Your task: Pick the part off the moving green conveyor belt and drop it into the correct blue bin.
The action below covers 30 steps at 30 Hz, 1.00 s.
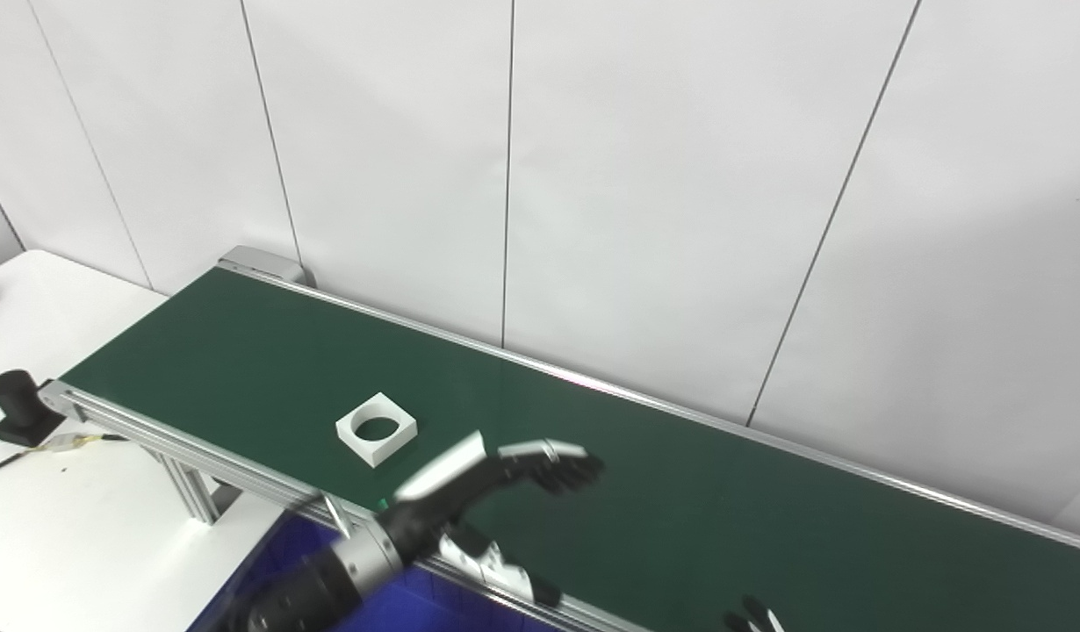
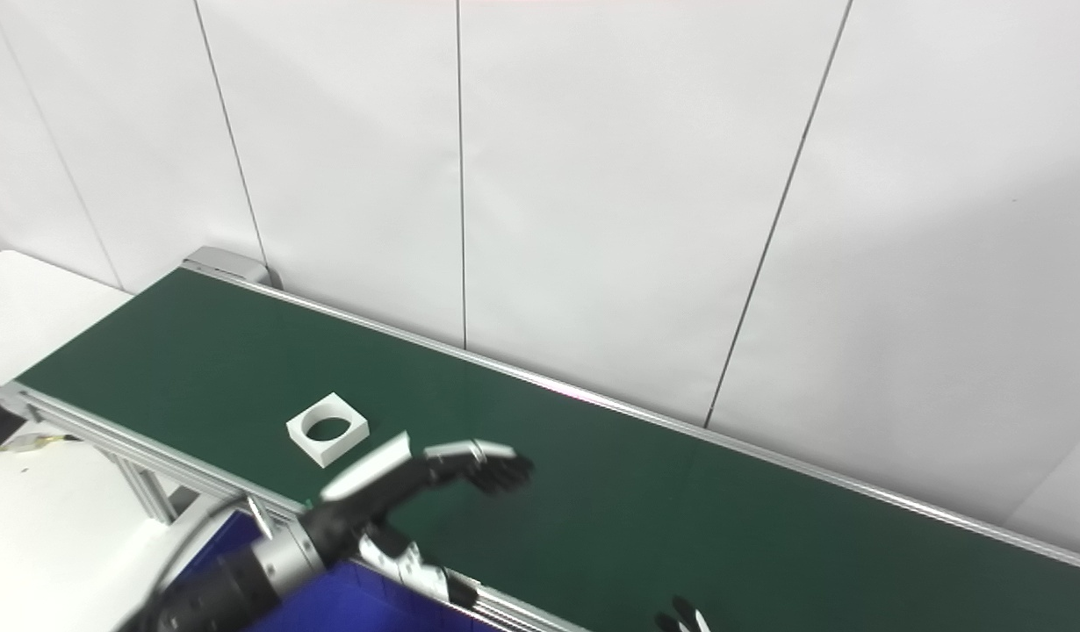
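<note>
A white square part with a round hole [image 1: 377, 427] lies flat on the green conveyor belt [image 1: 680, 509], toward its left end. My left hand [image 1: 514, 470] reaches over the belt's near edge, just right of the part and apart from it. Its fingers are spread and curl downward, holding nothing. My right hand [image 1: 752, 618] shows only as dark fingertips at the bottom edge, so its state cannot be told. A blue bin [image 1: 399, 606] sits below the belt's near rail, under my left forearm.
The belt's aluminium rail [image 1: 198, 448] and its legs run along the near side. A white table [image 1: 75, 527] stands at the left with a black cylinder [image 1: 18, 404] and cables. A white panelled wall is right behind the belt.
</note>
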Each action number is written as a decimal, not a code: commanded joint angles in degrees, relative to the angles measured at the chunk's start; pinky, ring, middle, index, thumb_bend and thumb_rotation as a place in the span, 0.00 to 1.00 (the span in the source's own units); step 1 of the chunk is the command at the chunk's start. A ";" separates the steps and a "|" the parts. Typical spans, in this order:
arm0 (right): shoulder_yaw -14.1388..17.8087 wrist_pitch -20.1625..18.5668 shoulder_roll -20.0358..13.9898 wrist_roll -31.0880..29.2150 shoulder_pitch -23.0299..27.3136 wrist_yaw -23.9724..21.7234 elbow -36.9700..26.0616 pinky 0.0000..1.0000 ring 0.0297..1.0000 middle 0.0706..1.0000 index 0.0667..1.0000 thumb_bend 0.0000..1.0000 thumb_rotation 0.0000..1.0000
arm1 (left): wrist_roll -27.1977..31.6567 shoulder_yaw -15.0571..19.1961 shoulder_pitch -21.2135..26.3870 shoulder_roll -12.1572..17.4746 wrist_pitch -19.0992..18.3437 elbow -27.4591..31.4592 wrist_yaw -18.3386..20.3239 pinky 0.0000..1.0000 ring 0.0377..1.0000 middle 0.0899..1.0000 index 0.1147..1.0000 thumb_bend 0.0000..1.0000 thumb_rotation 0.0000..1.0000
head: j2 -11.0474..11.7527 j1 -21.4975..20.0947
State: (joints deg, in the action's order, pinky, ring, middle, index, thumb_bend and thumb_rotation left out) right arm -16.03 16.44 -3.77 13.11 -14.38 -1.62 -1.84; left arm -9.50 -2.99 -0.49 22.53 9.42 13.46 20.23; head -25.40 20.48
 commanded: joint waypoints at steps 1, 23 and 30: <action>0.15 3.21 0.52 -0.67 0.41 0.06 -1.74 0.75 0.84 0.86 0.94 0.45 0.46 | -0.65 1.50 2.61 2.64 -0.88 2.08 -0.40 0.71 0.75 0.77 0.79 0.84 0.28 | -0.39 0.09; 0.64 1.86 0.36 -1.19 0.73 -0.36 -2.65 0.74 0.84 0.86 0.93 0.48 0.46 | -26.50 -1.07 15.46 17.80 2.50 -12.57 -3.19 0.70 0.79 0.84 0.81 0.88 0.00 | -2.90 -0.47; 0.66 2.45 0.05 -1.54 0.97 -0.55 -2.41 0.73 0.83 0.86 0.93 0.47 0.45 | -35.55 -5.14 18.69 19.76 4.56 -18.90 -5.71 0.71 0.80 0.85 0.81 0.90 0.00 | -3.39 -0.69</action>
State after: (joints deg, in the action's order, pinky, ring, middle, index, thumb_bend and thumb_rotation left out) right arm -15.50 16.43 -4.00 12.11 -14.20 -1.78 -2.47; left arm -43.81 -8.22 15.54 40.11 12.65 -5.44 17.07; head -28.74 19.78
